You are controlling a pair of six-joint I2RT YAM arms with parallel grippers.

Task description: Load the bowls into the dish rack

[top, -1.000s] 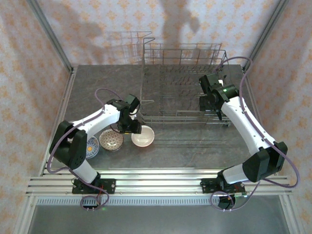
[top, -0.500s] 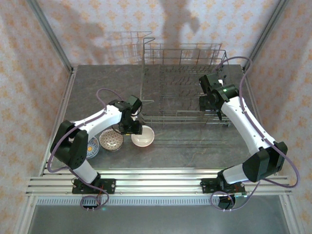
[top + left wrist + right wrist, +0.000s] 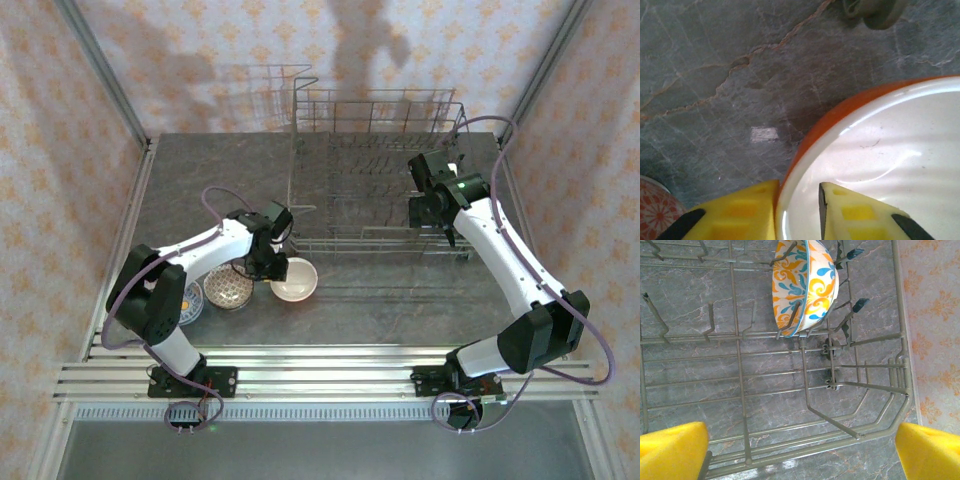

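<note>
Left gripper (image 3: 797,187) is sitting low over the tabletop (image 3: 220,180), straddling the rim of the orange-sided bowl (image 3: 890,150). The outer finger (image 3: 740,210) is lying against the orange wall and the inner finger (image 3: 855,210) is standing over the white lining. The jaws are close together, but a sliver of lining is showing beside the inner finger, so whether they are pressing the rim cannot be told. This bowl is resting flat, mouth facing up, just in front of the near left corner of the dish rack (image 3: 380,240). A patterned bowl (image 3: 228,290) is lying just to its left, also mouth up, and a blue-and-white bowl (image 3: 192,300) beyond it is partly hiding under the left arm. The rack's long axis is running left to right across the table, its right end sitting near the right enclosure wall (image 3: 590,150). Bare stone is lying left of the rack and between its front wall and the bowls. Right gripper (image 3: 801,440) is hovering over the rack's right end with jaws wide apart and holding nothing. Beneath it, an orange-and-blue bowl (image 3: 807,285) is standing on edge between tines.
</note>
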